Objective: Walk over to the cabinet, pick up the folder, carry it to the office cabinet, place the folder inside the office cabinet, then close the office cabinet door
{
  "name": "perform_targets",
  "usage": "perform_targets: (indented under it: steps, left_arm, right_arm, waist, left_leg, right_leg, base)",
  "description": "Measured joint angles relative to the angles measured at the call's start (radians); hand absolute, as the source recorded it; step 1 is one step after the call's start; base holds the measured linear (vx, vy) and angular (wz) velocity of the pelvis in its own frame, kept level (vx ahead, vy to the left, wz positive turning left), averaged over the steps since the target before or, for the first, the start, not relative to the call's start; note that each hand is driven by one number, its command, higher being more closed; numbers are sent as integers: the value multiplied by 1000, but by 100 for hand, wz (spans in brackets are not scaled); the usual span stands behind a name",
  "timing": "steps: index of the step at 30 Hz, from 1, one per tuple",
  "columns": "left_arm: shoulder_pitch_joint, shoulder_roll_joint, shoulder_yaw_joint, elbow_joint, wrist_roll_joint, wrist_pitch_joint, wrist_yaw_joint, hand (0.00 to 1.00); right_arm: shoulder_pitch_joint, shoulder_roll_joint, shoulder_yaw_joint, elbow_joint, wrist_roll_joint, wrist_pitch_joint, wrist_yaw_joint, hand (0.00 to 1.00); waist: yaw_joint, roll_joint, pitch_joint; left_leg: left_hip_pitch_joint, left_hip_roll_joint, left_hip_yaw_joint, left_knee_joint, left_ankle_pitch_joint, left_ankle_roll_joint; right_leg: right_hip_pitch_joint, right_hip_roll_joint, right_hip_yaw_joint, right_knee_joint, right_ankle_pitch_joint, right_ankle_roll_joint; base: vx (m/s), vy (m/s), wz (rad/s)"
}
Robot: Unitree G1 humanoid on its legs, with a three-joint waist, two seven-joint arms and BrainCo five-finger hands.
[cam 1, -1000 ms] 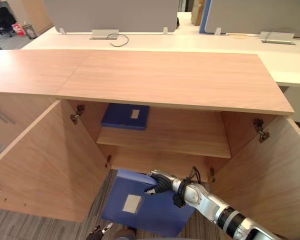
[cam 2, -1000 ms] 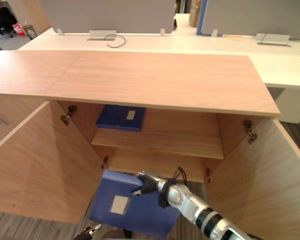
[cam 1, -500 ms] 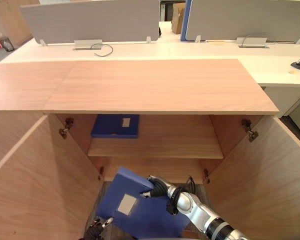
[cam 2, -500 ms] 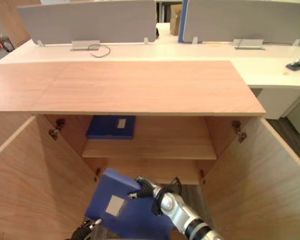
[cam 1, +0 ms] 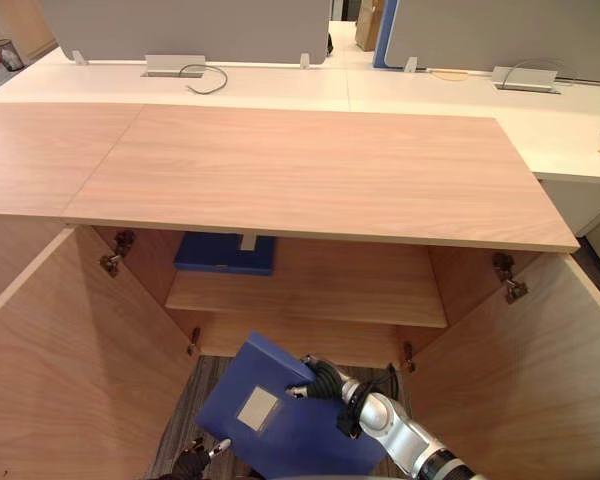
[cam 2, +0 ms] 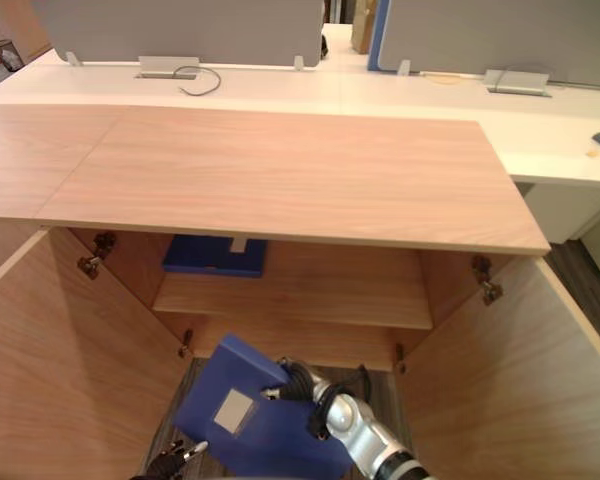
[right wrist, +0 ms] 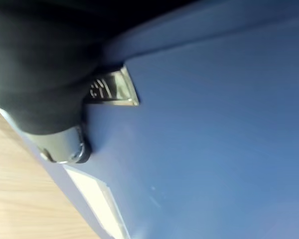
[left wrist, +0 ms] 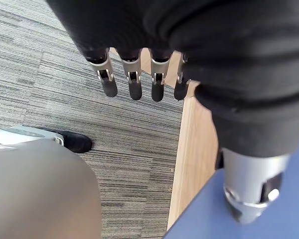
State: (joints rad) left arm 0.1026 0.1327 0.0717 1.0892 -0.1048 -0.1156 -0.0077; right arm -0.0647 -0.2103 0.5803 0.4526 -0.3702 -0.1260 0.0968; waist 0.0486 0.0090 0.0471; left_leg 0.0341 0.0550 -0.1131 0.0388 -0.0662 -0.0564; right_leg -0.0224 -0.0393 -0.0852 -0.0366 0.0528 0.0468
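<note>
1. The right robot hand (cam 1: 320, 378) clamps the blue folder (cam 1: 280, 430) at 6 o'clock, before the open office cabinet (cam 1: 310, 170); the left robot hand (left wrist: 133, 83) hangs slack
2. The edge grip may slip; a corner may strike the shelf (cam 1: 330, 292)

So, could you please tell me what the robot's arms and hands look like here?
The right arm is silver-grey with rounded segments; the right robot hand sits under a dark ribbed cover. The left robot hand has the same dark cover, with a row of silver fingers ending in dark tips and a silver thumb.
</note>
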Motion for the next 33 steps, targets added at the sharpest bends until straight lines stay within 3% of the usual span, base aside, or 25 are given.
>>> perform_targets:
  steps: [3, 5, 6, 8, 9, 10, 12, 14, 19, 25, 26, 27, 29, 32, 33]
  left_arm:
    - [-3, 2, -7, 0, 3, -1, 0, 0]
    - [-12, 2, -5, 0, -6, 1, 0, 0]
    - [-23, -4, 7, -2, -25, 3, 0, 0]
    - [-27, -10, 12, -13, -41, 4, 0, 0]
    - [-39, -22, 34, -24, -64, 9, 3, 0]
    - [-43, -33, 45, -29, -70, 11, 4, 0]
    - [-45, -70, 77, -43, -88, 12, 16, 0]
    - [-53, -81, 106, -55, -114, 14, 22, 0]
    - [-73, -114, 210, -60, -268, 24, 29, 0]
    - [-124, -140, 334, -37, -342, 22, 50, 0]
    - [-159, -146, 364, -38, -350, 18, 57, 0]
    - [-171, -150, 374, -38, -352, 18, 59, 0]
    - [-196, -173, 406, -39, -356, 18, 68, 0]
    - [-211, -182, 438, -41, -357, 18, 74, 0]
    - [-224, -186, 460, -42, -358, 19, 84, 0]
  right_arm:
    - [-2, 32, -80, 83, 102, 17, 0, 100]
    - [-16, 65, -162, 159, 233, 38, -24, 100]
    - [-52, 78, -237, 210, 368, 60, -61, 100]
    - [-79, 76, -277, 220, 444, 65, -87, 100]
    - [-114, 79, -331, 220, 632, 65, -119, 100]
    - [-126, 89, -365, 219, 719, 62, -128, 100]
    - [-173, 151, -498, 218, 999, 29, -158, 100]
    - [-212, 192, -573, 218, 1196, -12, -176, 100]
    - [-297, 231, -784, 231, 1586, -97, -213, 100]
    - [-401, 235, -1003, 225, 1790, -220, -241, 100]
    - [-455, 237, -1042, 205, 1814, -263, -249, 100]
    - [-478, 237, -1057, 195, 1818, -274, -252, 100]
    - [-562, 232, -1071, 156, 1840, -316, -276, 100]
    - [-634, 227, -1068, 130, 1840, -331, -309, 100]
    - [-680, 221, -1068, 110, 1838, -345, -331, 100]
  waist:
    - [3, -5, -4]
    - [9, -7, 0]
    - [18, -6, 11]
    - [19, -7, 17]
    - [21, -5, 38]
    - [21, -4, 46]
    - [24, -4, 56]
    - [30, -3, 73]
    - [60, 0, 90]
    - [78, 6, 118]
    - [80, 9, 159]
    - [81, 14, 174]
    - [94, 52, 212]
    - [99, 62, 245]
    - [99, 60, 257]
  left_leg:
    - [-11, -12, -9, 0, 0, 1]
    - [-27, -17, -14, 2, 4, 6]
    - [-43, -19, -13, 4, 9, 12]
    - [-62, -24, -12, 9, 13, 15]
    - [-76, -29, -12, 18, 18, 15]
    - [-79, -31, -11, 21, 19, 15]
    - [-91, -30, -7, 22, 25, 12]
    - [-91, -25, -1, 22, 27, 9]
    - [-130, -14, 17, 19, 37, -1]
    - [-208, -17, 56, 75, 39, -16]
    - [-270, -17, 78, 176, 18, -35]
    - [-302, -14, 84, 227, 4, -32]
    - [-420, 29, 109, 420, -80, -20]
    - [-507, 58, 109, 534, -144, -7]
    - [-583, 64, 108, 623, -188, -6]
  right_leg:
    - [8, -9, -16, -25, 10, 7]
    - [-1, -14, -22, -31, 17, 8]
    - [-17, -20, -22, -29, 25, 11]
    - [-35, -24, -22, -29, 32, 12]
    - [-44, -31, -22, -25, 36, 12]
    - [-47, -32, -22, -22, 37, 12]
    - [-65, -36, -21, -8, 37, 11]
    - [-69, -36, -21, 0, 35, 10]
    - [-115, -32, -22, 25, 32, 4]
    - [-194, -42, -22, 89, 9, -1]
    - [-236, -47, -22, 155, -15, -6]
    - [-255, -46, -23, 184, -25, -11]
    - [-342, -14, -21, 300, -67, -27]
    - [-448, 6, -16, 439, -117, -39]
    - [-540, 4, -14, 558, -162, -42]
  base:
    - [32, 46, 14]
    - [-9, 30, 11]
    - [0, 0, 0]
    - [-68, 34, 2]
    - [-82, 36, 3]
    - [-73, 30, 2]
    - [-55, 26, -1]
    - [-39, 8, -3]
    - [-15, -35, 1]
    - [35, -8, 7]
    - [-8, -2, 16]
    - [-67, -35, 5]
    - [-125, -73, -21]
    - [-138, -54, -15]
    - [-237, -70, -6]
